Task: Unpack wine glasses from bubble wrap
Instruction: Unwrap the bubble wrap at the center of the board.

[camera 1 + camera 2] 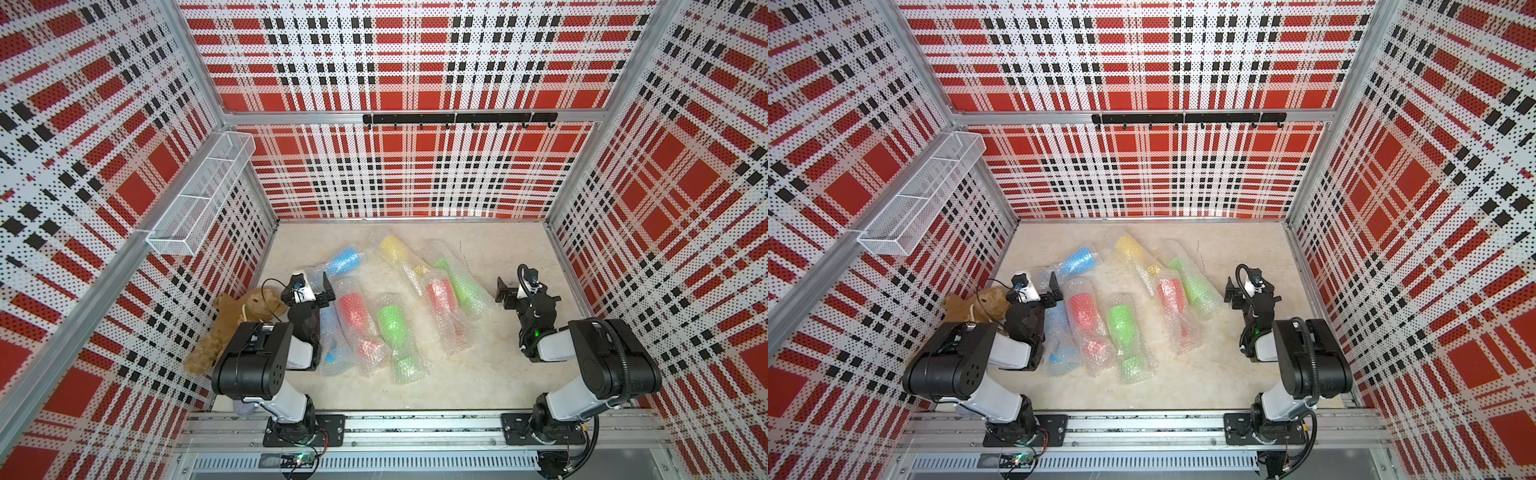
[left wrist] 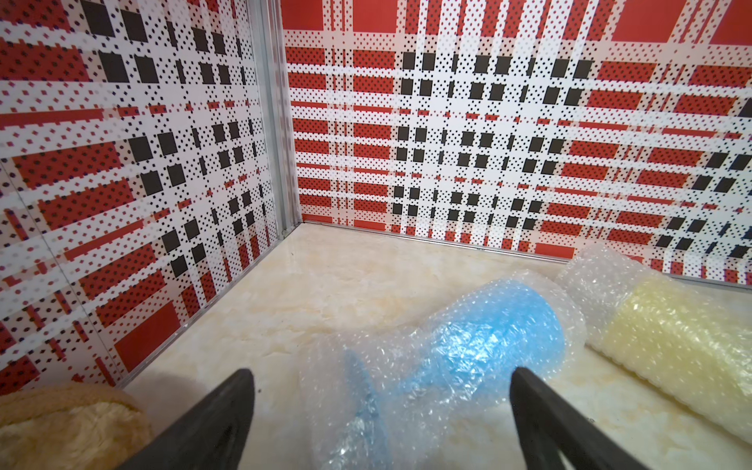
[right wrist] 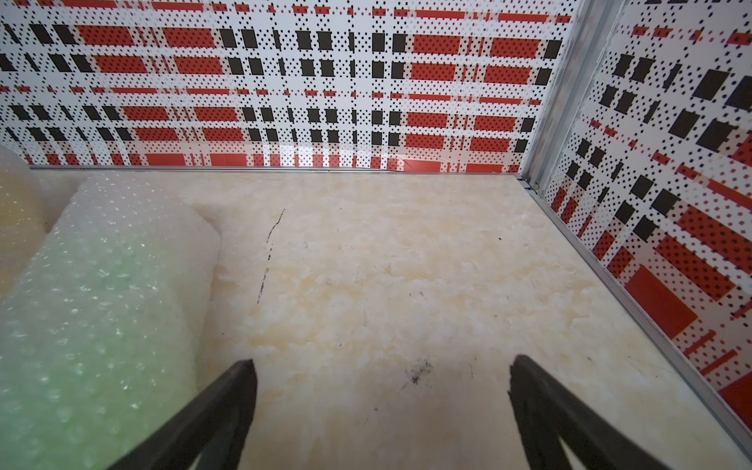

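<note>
The bubble-wrapped blue goblet (image 2: pixel 488 342) lies just ahead of the left claw (image 2: pixel 382 401), foot end nearest, long axis running away. Its jaws stand apart. The right claw (image 3: pixel 382 390), jaws apart, faces bare tabletop (image 3: pixel 407 264).

Red plaid walls (image 1: pixel 415 62), cream marbled floor (image 1: pixel 478 374)

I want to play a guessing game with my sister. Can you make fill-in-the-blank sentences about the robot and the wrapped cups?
1. The seven cups on the table are each rolled in ____ wrap.
2. Only one cup is ____; every other colour comes twice.
3. The teddy bear lies beside the robot's ____ arm.
4. The left hand and the right hand are both ____ and hold nothing.
Missing words: bubble; yellow; left; open.
</note>
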